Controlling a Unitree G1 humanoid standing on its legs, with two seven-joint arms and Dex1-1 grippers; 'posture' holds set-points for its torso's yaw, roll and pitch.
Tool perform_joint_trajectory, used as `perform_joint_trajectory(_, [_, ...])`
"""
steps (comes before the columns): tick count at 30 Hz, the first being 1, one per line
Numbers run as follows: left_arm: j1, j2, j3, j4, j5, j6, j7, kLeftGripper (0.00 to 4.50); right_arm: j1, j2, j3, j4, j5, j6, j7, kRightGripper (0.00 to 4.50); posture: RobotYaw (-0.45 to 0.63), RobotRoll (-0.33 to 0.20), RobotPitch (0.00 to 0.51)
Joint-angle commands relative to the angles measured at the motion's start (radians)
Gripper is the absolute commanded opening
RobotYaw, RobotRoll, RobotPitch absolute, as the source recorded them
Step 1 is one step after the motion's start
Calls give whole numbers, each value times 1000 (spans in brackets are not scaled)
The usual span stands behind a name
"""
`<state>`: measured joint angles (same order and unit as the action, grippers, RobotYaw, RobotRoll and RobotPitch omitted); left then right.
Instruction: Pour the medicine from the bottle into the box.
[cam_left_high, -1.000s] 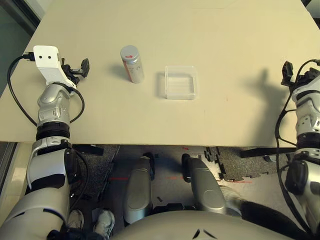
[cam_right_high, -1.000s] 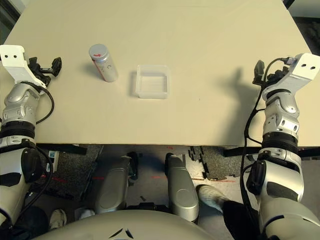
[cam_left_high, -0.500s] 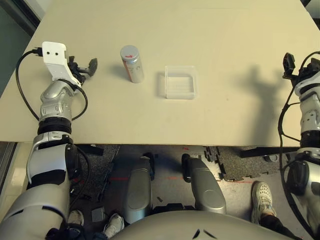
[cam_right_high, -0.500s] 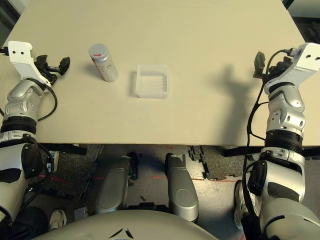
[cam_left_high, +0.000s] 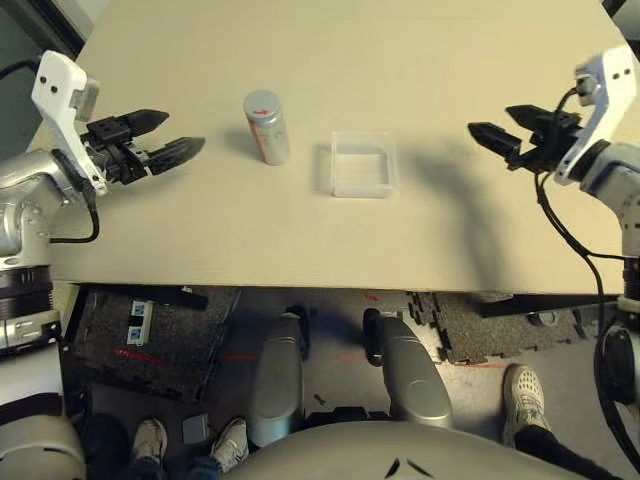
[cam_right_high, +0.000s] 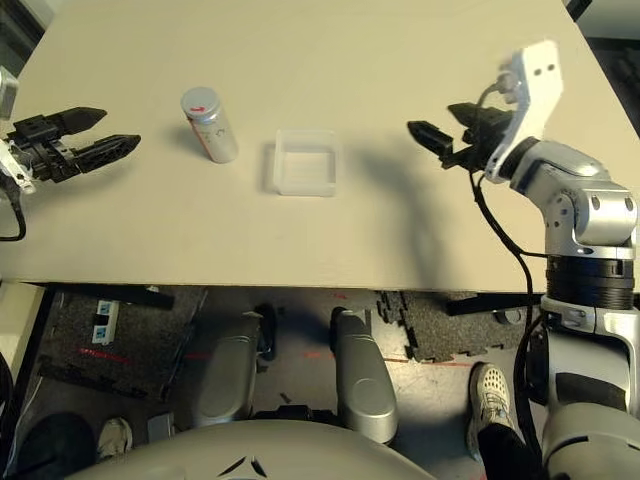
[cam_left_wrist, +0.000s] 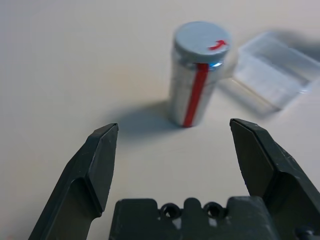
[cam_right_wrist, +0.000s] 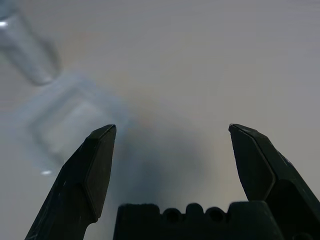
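Look at your worktop (cam_left_high: 300, 240). The bottle (cam_left_high: 268, 130) stands up on it, with its round grey cap (cam_left_wrist: 202, 40) on top. The cap has a little red arrow on it, and a red stripe runs down the bottle's side. Just to the right of the bottle sits the box (cam_left_high: 362, 165), which is clear and square with round corners. The two are near each other but do not touch.

Your left jaws (cam_left_high: 188, 135) are wide open and hold nothing. They are to the left of the bottle, with their tips pointing toward it, and a gap is between them and it. Your right jaws (cam_left_high: 492, 124) are wide open too, and they are empty. They are over on the right side of the box, pointing in toward the middle, well apart from it. A dark shadow (cam_left_high: 465, 200) lies on the worktop between the box and your right arm (cam_right_high: 590, 230).
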<state>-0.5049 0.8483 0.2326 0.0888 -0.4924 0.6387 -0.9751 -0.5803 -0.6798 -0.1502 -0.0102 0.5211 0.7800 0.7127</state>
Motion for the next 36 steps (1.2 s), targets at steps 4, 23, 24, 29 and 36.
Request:
perform_joint_trajectory(4, [-35, -65, -66, 47, 25, -24, 11, 4485, -24, 18, 49, -79, 33, 70, 19, 4500, 60, 0, 210])
perform_joint_trajectory(23, [-212, -230, -176, 406, 144, -244, -29, 4485, -88, 176, 123, -258, 88, 225, -66, 4500, -53, 0, 209])
perform_joint_trajectory(24, [-220, -236, -178, 428, 150, -258, -29, 4485, -92, 182, 128, -264, 90, 230, -69, 4500, -56, 0, 209])
perform_joint_trajectory(29, [-253, -278, -193, 533, 188, -337, -39, 4485, -124, 210, 156, -272, 87, 236, -83, 4500, -74, 0, 207])
perform_joint_trajectory(36, [-293, -320, -204, 666, 242, -450, -34, 4485, -138, 236, 167, -279, 93, 243, -96, 4500, -92, 0, 204])
